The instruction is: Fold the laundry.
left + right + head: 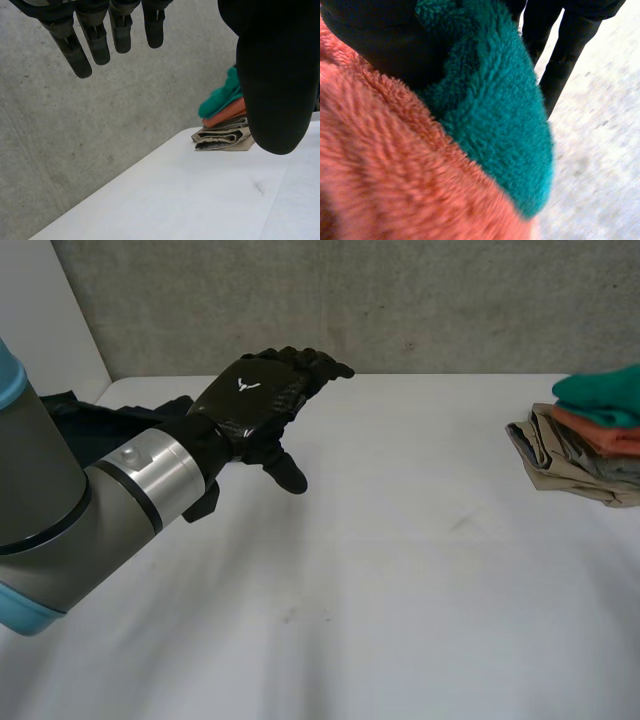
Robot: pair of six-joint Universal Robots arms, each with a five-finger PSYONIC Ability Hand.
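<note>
My left hand [262, 400] hovers open above the left part of the white table [400, 570], fingers straight, thumb apart, nothing in it; its fingers [95, 40] hang over bare tabletop. A stack of folded laundry stands at the right edge: tan cloth [560, 455] lowest, orange cloth [600, 432] on it, green fleece cloth [605, 390] on top. The stack [222, 137] lies beyond the left thumb. In the right wrist view the green cloth [500, 110] runs up between the right hand's thumb and fingers [570, 45], pinched there, and lies on the orange cloth [380, 165].
A dark cloth [100, 425] lies crumpled at the table's far left, behind my left forearm. A grey concrete wall [400, 300] closes off the table's back edge. White tabletop [600, 150] lies beside the stack.
</note>
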